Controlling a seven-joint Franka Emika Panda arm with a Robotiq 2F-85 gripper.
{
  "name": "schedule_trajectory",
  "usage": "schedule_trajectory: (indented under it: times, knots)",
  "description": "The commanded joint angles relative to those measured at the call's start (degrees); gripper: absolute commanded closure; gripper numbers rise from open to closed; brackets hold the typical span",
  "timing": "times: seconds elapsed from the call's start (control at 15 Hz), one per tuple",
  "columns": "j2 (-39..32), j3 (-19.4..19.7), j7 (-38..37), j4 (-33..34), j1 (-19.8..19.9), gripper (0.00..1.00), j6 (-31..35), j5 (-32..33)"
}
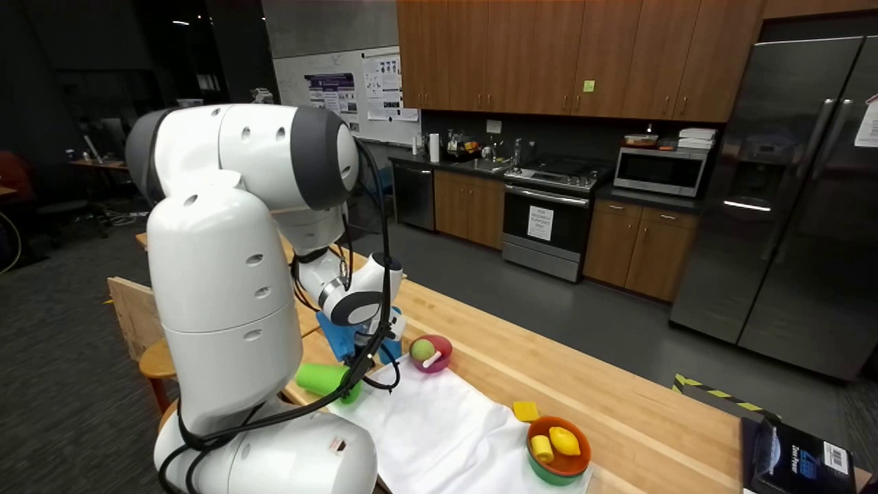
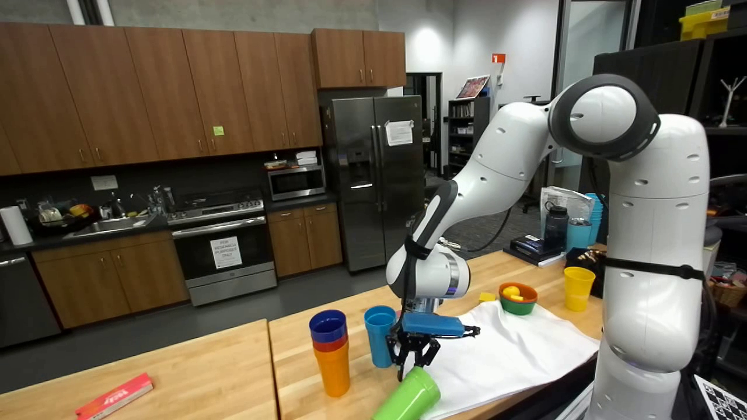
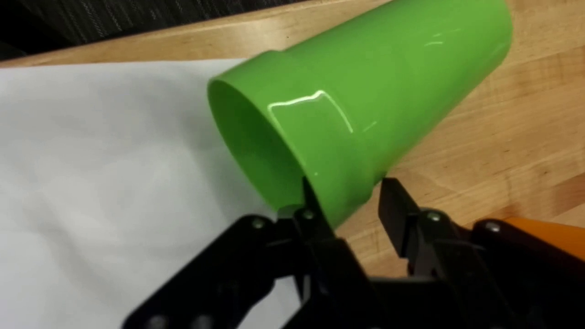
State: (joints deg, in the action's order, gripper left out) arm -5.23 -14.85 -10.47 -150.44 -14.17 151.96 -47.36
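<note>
A green cup point(image 3: 365, 82) lies on its side in the wrist view, its mouth over the white cloth point(image 3: 114, 160) and its base over the wooden table. My gripper point(image 3: 347, 180) is at the rim, with the cup's wall between its fingers. One finger point(image 3: 315, 205) reaches into the mouth. The other finger point(image 3: 397, 214) stands outside, and wood shows between its pad and the wall, though contact at its tip is unclear. The jaws are partly spread. In both exterior views the green cup point(image 1: 319, 379) point(image 2: 411, 396) lies just below the gripper point(image 2: 415, 367).
Close to the gripper stand a blue cup point(image 2: 380, 338) and an orange cup point(image 2: 334, 370) with red and blue ones stacked in it. A pink bowl point(image 1: 439, 363) holds a green ball. Farther along are a yellow block point(image 1: 525, 411) and a green-and-orange bowl point(image 1: 559, 478) with yellow items.
</note>
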Motion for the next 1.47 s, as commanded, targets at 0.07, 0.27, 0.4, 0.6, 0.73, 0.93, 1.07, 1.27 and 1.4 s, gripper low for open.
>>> schedule_trajectory:
  times: [0.07, 0.27, 0.4, 0.6, 0.73, 0.93, 1.07, 1.27, 1.4]
  knots:
    - [1.24, 0.58, -1.41, -0.51, 0.43, 0.98, -2.0, 1.35]
    - [2.23, 1.62, -1.85, -0.9, 1.37, 0.97, -5.67, 2.72]
    - [3.09, 2.59, -1.65, -1.1, 2.28, 0.98, -8.99, 3.82]
    - [4.11, 4.66, -2.64, -0.9, 4.21, 0.98, -16.15, 6.97]
    - [4.55, 6.5, -4.4, -0.7, 5.84, 0.99, -22.71, 11.25]
    - [4.97, 9.48, -9.49, -0.1, 8.48, 0.98, -30.26, 20.21]
    - [4.59, 11.5, -13.66, 1.07, 10.21, 0.98, -34.14, 27.5]
    - [4.4, 14.27, -19.98, 3.2, 12.45, 0.98, -40.57, 38.65]
    - [3.97, 15.96, -23.62, 5.04, 13.87, 0.98, -46.76, 45.72]
